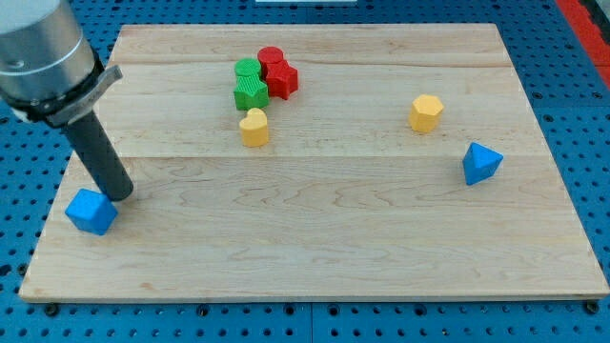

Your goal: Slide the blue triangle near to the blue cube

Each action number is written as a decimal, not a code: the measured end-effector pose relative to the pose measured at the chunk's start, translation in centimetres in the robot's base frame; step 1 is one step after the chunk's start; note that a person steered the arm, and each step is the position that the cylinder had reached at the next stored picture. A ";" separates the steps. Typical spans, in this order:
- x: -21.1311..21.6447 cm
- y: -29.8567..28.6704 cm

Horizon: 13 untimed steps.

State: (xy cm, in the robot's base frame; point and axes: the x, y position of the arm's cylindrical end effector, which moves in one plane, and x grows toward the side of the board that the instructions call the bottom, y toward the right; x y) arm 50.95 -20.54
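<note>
In the camera view I see no brand, label or writing anywhere on the blocks, the table (315, 238) or my arm. I carry no claw, only a dark rod, so there is nothing to stand apart or together. My tip (120, 193) rests on the table at the near left, just beside the blue cube (91, 211), on its far right side; whether the two actually touch I cannot tell, as the rod's end shades that spot.

The blue triangle (481, 163) sits well apart from both, over at the right side of the table, with the yellow hexagonal block (426, 112) just beyond it toward the far left.

Toward the far middle, four blocks huddle together: a green cylinder (248, 70) and a red cylinder (271, 58) at the back, a green star-like block (251, 92) and a red star-like block (282, 79) in front, each partly hiding its neighbour. A yellow heart-like block (254, 126) stands just nearer than them.

My arm's upper part is cut off by the view's top-left corner.
</note>
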 end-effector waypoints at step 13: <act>-1.7 46.9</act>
State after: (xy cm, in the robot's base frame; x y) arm 49.26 26.35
